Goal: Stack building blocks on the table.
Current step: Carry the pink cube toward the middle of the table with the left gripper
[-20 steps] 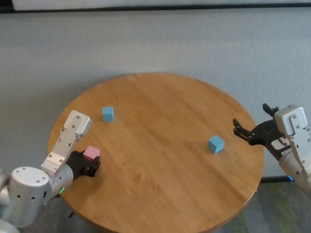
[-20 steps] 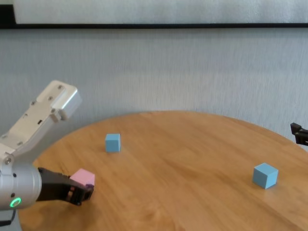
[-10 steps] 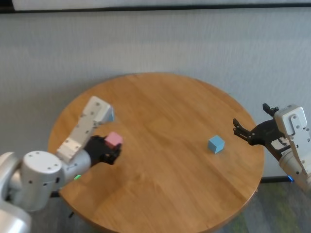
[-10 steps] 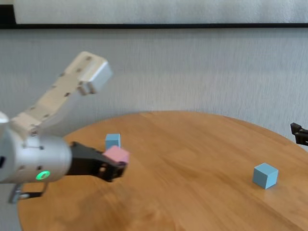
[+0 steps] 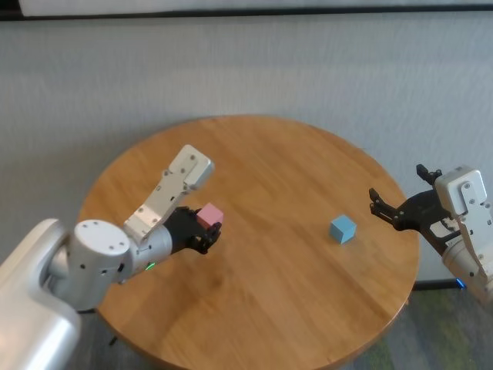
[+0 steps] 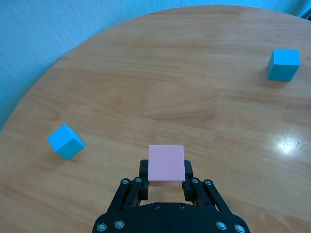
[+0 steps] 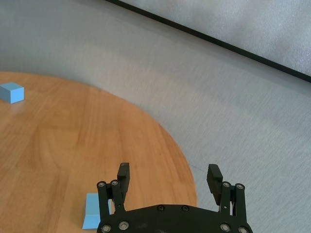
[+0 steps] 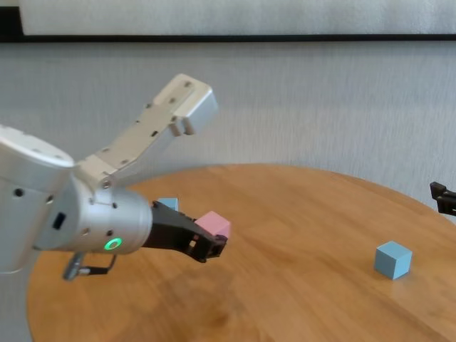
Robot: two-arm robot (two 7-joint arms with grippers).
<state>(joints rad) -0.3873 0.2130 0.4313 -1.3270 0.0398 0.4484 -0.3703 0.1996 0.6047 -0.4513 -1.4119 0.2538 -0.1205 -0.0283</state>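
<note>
My left gripper [image 5: 209,230] pinches the pink block [image 5: 209,215] above the table [image 5: 293,193].

My arm hides most of one blue block [image 8: 167,204] in the chest view. The other blue block [image 5: 343,228] sits near the right edge. My right gripper [image 5: 379,206] waits spread wide beside that edge, holding nothing, mostly cut off in the chest view.

Tons of bare counter [image 5: 269,177] through the middle. Only obstacles: one blue block [image 5: 343,228] sitting toward the right, another blue block [image 8: 167,205] mostly hidden behind the left arm [image 5: 173,189], which itself reaches across the left side.
</note>
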